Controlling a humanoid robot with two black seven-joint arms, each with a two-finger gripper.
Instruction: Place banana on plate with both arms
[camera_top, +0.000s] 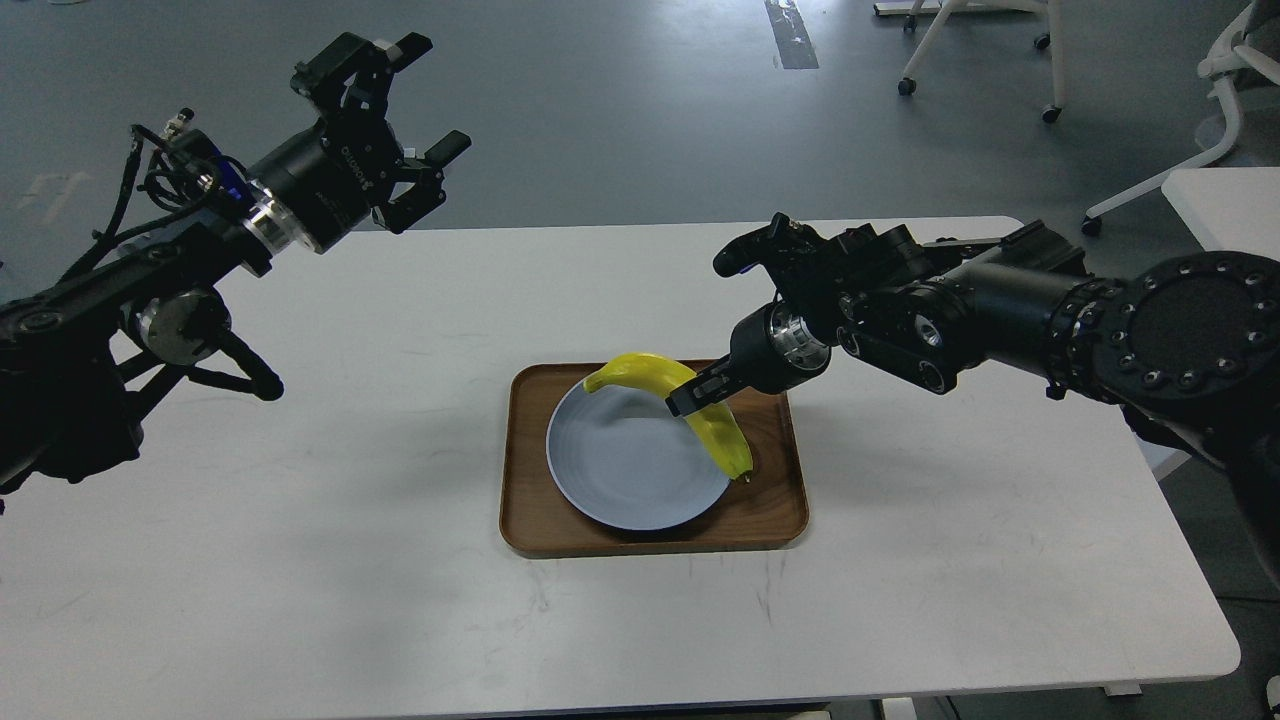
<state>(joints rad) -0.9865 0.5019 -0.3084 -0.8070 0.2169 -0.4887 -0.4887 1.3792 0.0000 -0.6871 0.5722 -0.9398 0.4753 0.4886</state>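
Observation:
The yellow banana (712, 420) hangs in my right gripper (690, 395), which is shut on its middle. The banana arcs over the right part of the pale blue-grey plate (625, 465), stem end toward the plate's far rim and dark tip at the plate's right edge, low over it; I cannot tell whether it touches. The plate lies in a brown wooden tray (655, 535) at the table's middle. My left gripper (400, 130) is open and empty, raised above the table's far left edge, well away from the plate.
The white table (300, 560) holds only the tray and plate. Its right edge runs near my right arm (1000, 310). Rolling chair legs (975, 50) stand on the grey floor behind, and another white table corner (1225, 200) is at the far right.

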